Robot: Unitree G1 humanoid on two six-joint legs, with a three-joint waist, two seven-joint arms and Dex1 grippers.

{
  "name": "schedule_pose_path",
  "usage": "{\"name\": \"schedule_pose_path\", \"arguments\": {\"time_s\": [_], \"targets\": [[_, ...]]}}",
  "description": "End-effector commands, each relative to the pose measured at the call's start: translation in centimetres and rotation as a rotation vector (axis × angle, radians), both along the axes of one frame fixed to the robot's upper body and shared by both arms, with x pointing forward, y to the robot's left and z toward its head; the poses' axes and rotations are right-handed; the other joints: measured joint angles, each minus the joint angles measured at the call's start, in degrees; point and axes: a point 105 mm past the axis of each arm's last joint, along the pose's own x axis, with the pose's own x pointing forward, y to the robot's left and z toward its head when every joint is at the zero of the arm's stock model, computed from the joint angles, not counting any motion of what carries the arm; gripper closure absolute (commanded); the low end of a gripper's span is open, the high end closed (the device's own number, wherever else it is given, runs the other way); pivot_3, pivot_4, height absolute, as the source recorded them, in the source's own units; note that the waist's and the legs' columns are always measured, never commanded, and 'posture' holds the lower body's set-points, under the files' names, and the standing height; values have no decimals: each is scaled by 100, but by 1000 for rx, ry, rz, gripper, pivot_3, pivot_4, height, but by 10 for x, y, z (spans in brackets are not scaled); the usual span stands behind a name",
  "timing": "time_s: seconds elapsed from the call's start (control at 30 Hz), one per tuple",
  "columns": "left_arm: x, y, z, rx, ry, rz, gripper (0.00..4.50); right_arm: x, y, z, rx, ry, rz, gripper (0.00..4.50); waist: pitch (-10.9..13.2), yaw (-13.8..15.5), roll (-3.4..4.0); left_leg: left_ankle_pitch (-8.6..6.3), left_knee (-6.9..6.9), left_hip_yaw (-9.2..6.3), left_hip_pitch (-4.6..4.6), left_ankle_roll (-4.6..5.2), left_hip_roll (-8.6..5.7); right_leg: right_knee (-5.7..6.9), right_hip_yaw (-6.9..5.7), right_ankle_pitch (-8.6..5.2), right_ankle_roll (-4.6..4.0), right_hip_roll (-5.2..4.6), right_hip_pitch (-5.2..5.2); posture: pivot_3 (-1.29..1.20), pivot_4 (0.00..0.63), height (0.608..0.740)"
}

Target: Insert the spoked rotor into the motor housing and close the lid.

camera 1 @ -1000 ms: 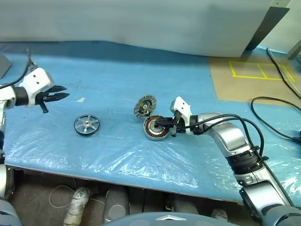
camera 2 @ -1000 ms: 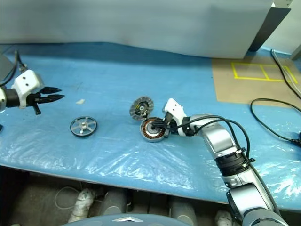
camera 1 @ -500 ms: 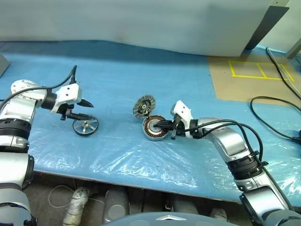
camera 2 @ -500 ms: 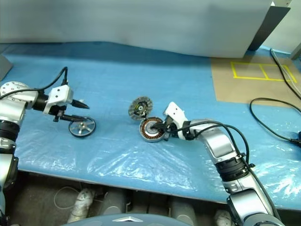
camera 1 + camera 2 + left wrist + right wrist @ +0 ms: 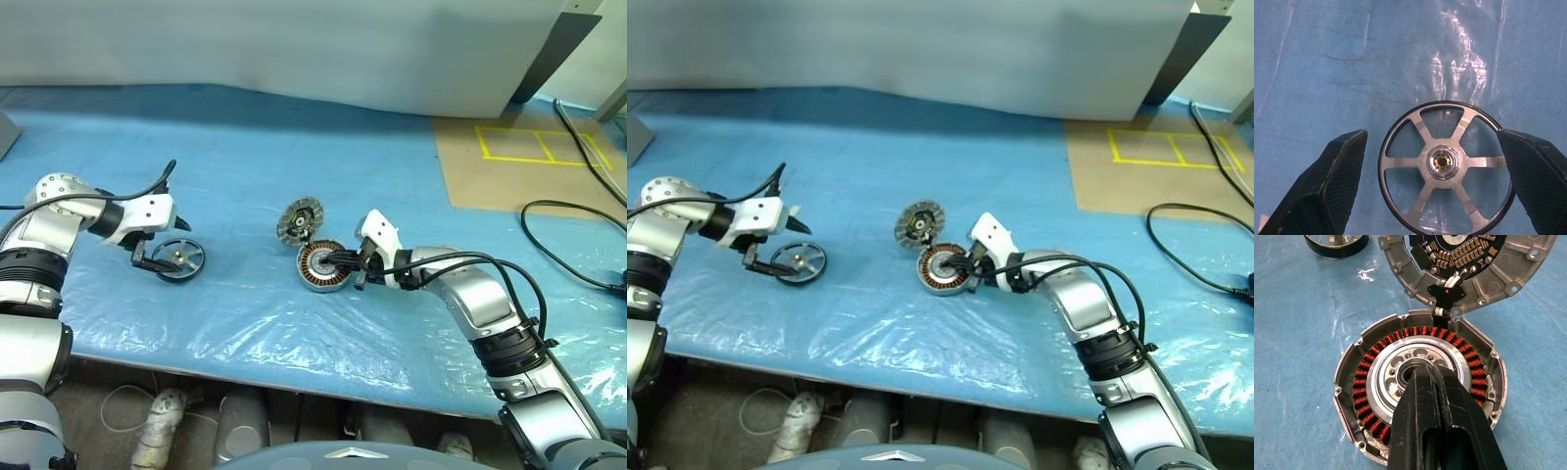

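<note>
I have the left gripper (image 5: 1437, 169) spread wide and angled down over the spoked rotor (image 5: 180, 258), which lies flat on the blue plastic sheet (image 5: 245, 176) covering the tabletop, toward my left side. From the left wrist view the two black fingers (image 5: 1337, 171) stand on either side of the rotor's dark rim, the left one clear of it and the right one's tip overlapping its edge in view, so I am straddling the wheel and holding nothing. Its six silvery spokes and small brass-coloured hub face up at me. Well apart from it, nearer the middle of the sheet, sits the motor housing (image 5: 323, 265), open side up, with its ring of orange-copper windings around a pale inner plate and a dark centre hole. My right gripper (image 5: 1422, 377) is closed, its fingers pressed together with the tips sitting at that centre hole; I cannot tell whether they are pushing into it or only resting on it, and nothing is pinched between them. The lid (image 5: 301, 220) stands tilted up at the housing's far edge, its inner face with a ring of small components turned toward me, and it appears joined to the housing by a short bundle of wires (image 5: 1447, 286). Off to my right a brown board (image 5: 529, 166) with yellow tape lines lies on the tabletop, and a black cable (image 5: 573, 245) loops beside it.
</note>
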Motion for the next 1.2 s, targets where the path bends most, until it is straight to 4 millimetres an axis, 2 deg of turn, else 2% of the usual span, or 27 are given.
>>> {"name": "schedule_pose_path", "arguments": {"time_s": [0.03, 0.4, 0.7, 0.8, 0.93, 1.2], "targets": [[-4, 10, 0, 31, 5, 23, 23, -1, 2, 5, 11, -29, 9, 4500, 0, 2, 0, 0, 0, 0, 0, 0, 0, 0, 0, 0, 0, 0, 0, 0, 150, 740], [-13, 8, -30, 73, 46, 14, 23, 2, -1, 3, -5, -33, -8, 4500, -2, 3, 4, 0, -1, -1, 14, 0, 0, 3, 4, -1, -1, -4, 6, 0, 150, 740], [-18, 11, -43, 90, 70, 36, 23, 4, -4, 3, -19, -40, -26, 4500, -14, -2, 25, 0, -2, -1, 30, 0, 0, 5, 14, -1, -1, -3, 13, 0, 150, 740], [-21, 11, -50, 101, 86, 36, 616, 6, -5, 1, -25, -41, -33, 4500, -17, -9, 30, 0, -5, 0, 37, 1, 0, 5, 18, -2, -1, -5, 16, 0, 150, 740], [-24, 12, -56, 116, 82, 36, 1887, 5, -5, 2, -26, -44, -32, 4500, -20, -18, 36, 0, -6, 0, 41, 1, 1, 5, 22, -2, -1, -4, 17, 0, 150, 740], [-29, 11, -59, 114, 93, 34, 1887, 7, -5, 1, -32, -48, -39, 4500, -22, -20, 41, 0, -12, 2, 41, 0, 1, -4, 24, -3, 0, -4, 17, 0, 150, 740]]}}
